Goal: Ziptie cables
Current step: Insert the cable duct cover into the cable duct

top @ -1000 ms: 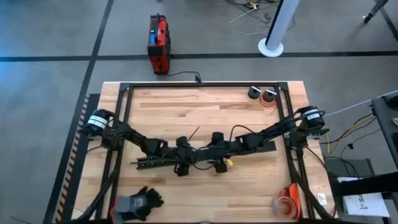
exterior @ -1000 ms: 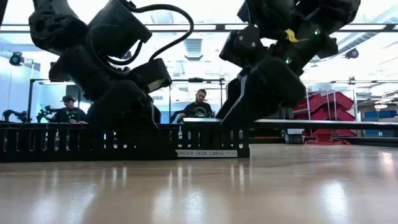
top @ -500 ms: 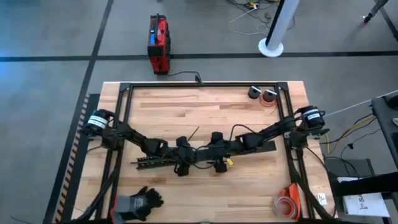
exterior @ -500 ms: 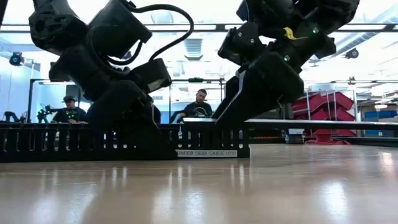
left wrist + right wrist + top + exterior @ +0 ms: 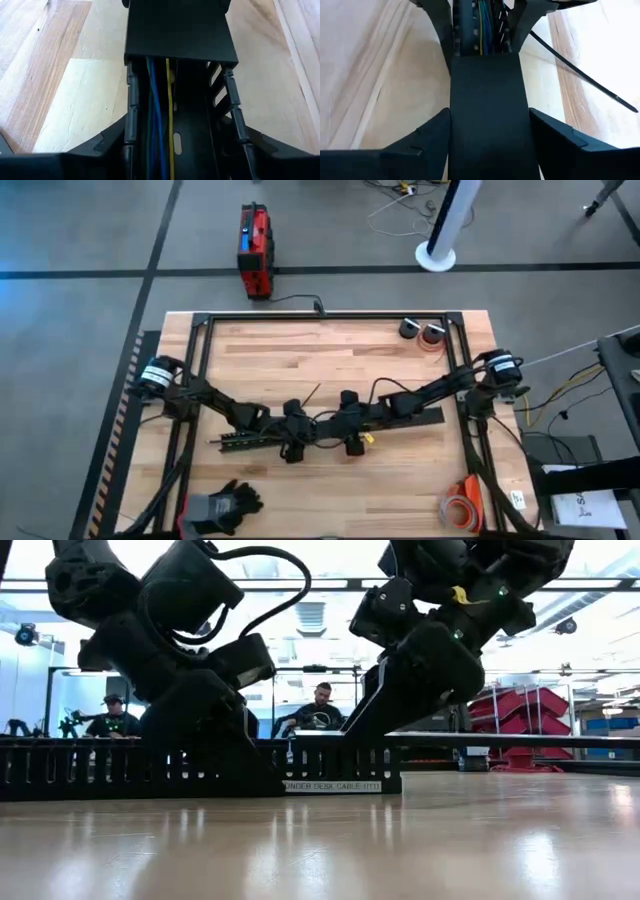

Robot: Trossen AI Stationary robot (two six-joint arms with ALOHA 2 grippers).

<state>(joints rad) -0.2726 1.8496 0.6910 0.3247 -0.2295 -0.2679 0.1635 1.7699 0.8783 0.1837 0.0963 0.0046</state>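
A long black slotted strip (image 5: 245, 442) lies across the middle of the table, with a flat black cover (image 5: 487, 100) closing its right part. The cables (image 5: 159, 100), thin blue and yellow-green wires, run along inside its open channel and show again as cables (image 5: 482, 20) beyond the cover's end. My left gripper (image 5: 290, 445) straddles the open part of the strip. My right gripper (image 5: 350, 437) straddles the covered part, just right of it. A thin black ziptie (image 5: 311, 393) lies flat on the wood behind the strip. My left gripper has the slotted strip between its two fingers, one finger (image 5: 112, 145) outside each side wall (image 5: 131, 115), across the strip, slanting down from the table's left. The strip rests on the table. My right gripper has the cover's two long edges (image 5: 454, 120) between its fingers, across it, slanting down from the right.
A black frame (image 5: 330, 316) rims the table. Two small round objects (image 5: 421, 332) sit at the far right. Dark gloves (image 5: 222, 505) lie near the front left, an orange tape roll (image 5: 460, 508) near the front right. People (image 5: 320, 712) sit in the room behind.
My right gripper has risen a little and shifted slightly toward the left gripper, still over the cover. The strip and my left gripper have stayed put.
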